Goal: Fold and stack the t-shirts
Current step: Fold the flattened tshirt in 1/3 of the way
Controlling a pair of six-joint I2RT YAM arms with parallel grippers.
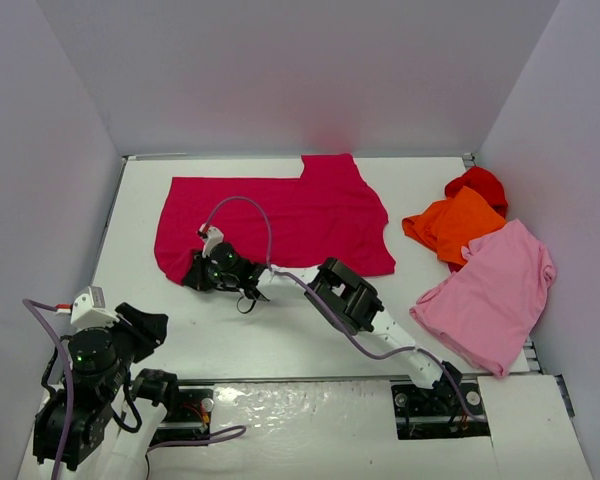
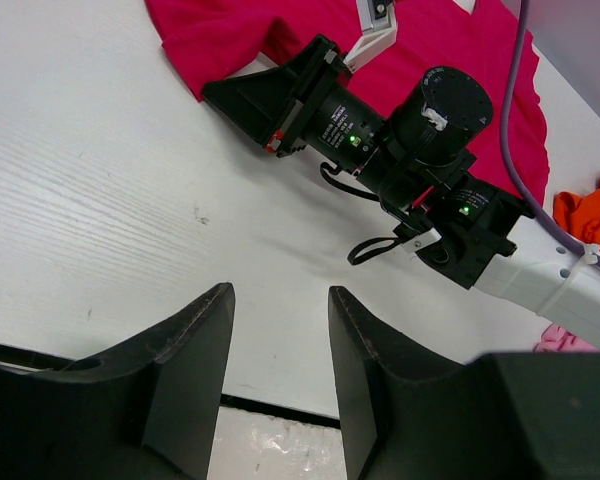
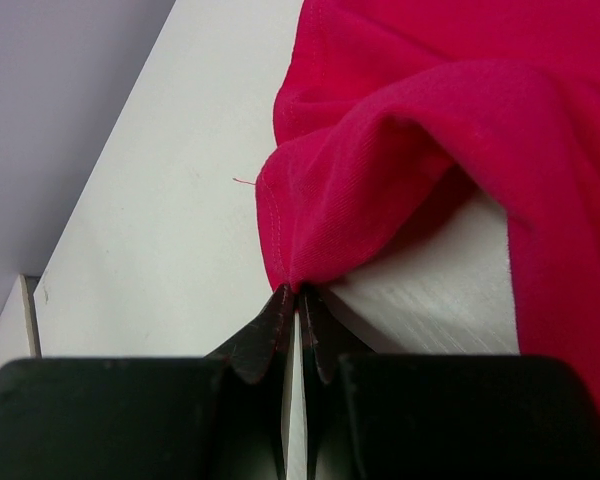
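The large crimson t-shirt (image 1: 280, 215) lies spread flat at the back of the table. My right gripper (image 1: 193, 272) reaches across to the shirt's near left corner. In the right wrist view the right gripper (image 3: 298, 290) is shut on a pinch of the hem, and the crimson t-shirt (image 3: 430, 120) rises in a fold just beyond the tips. My left gripper (image 2: 280, 292) hovers open and empty over bare table at the near left. At the right lie the light pink t-shirt (image 1: 490, 295), the orange one (image 1: 455, 225) and the bright red one (image 1: 477, 183), loosely overlapping.
White walls close in the table (image 1: 280, 350) on the left, back and right. The right arm (image 1: 350, 295) stretches diagonally across the near middle. A purple cable (image 1: 240, 205) loops over the crimson cloth.
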